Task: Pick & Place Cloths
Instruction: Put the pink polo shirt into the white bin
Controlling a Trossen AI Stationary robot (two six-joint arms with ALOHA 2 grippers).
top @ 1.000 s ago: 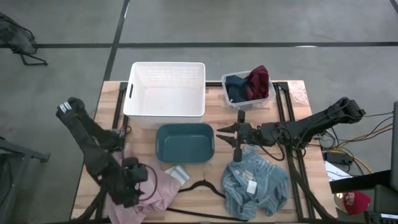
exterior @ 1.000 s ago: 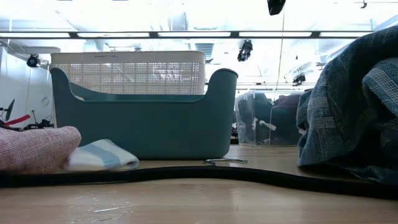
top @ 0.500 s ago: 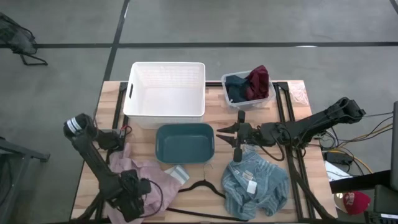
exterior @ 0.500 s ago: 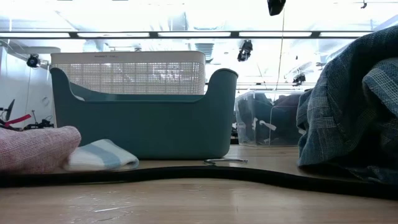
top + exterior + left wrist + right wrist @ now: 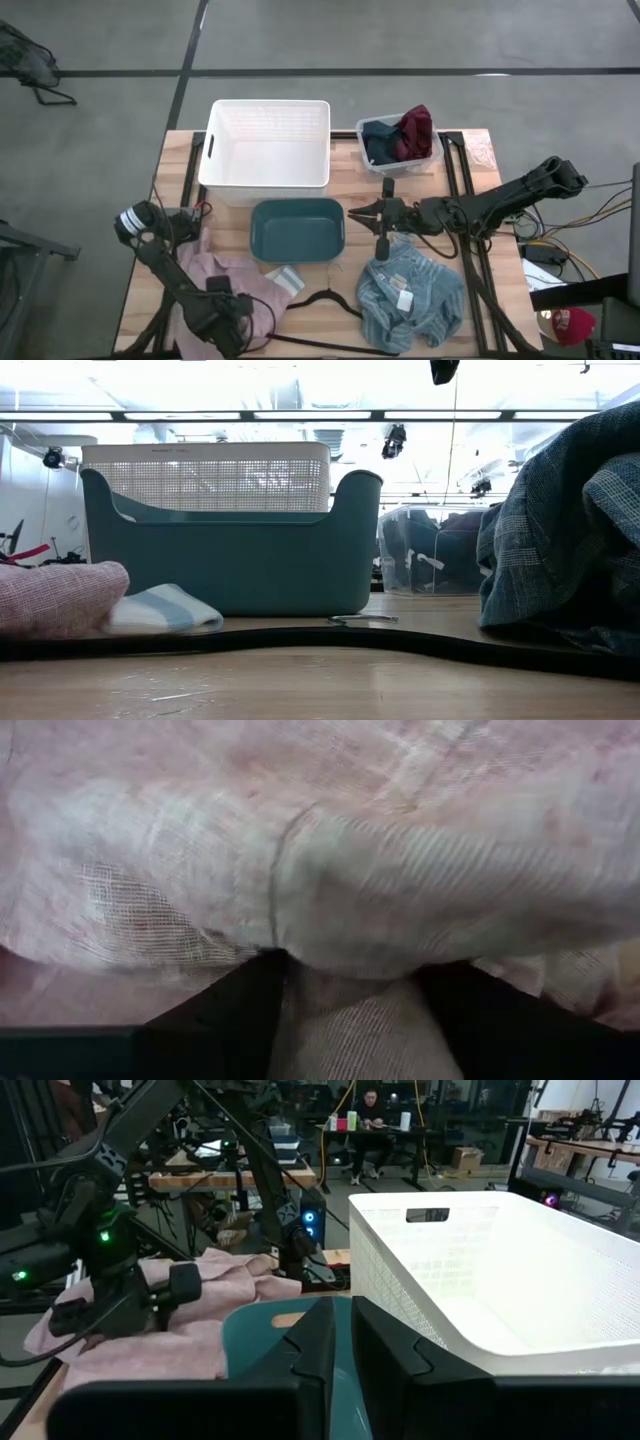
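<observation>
A grey floor [image 5: 400,40] crossed by dark lines is seen around the wooden table [image 5: 340,190]. Ceiling lights [image 5: 250,415] and cluttered benches [image 5: 390,1130] are shown beyond.

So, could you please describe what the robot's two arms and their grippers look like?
Both arms are dark, jointed links. The left arm has a pale band at one joint and a thin black cable looping by its gripper. The right arm ends in the right gripper, with blocky matte-black fingers. In the right wrist view, the left arm shows small green indicator lights.
</observation>
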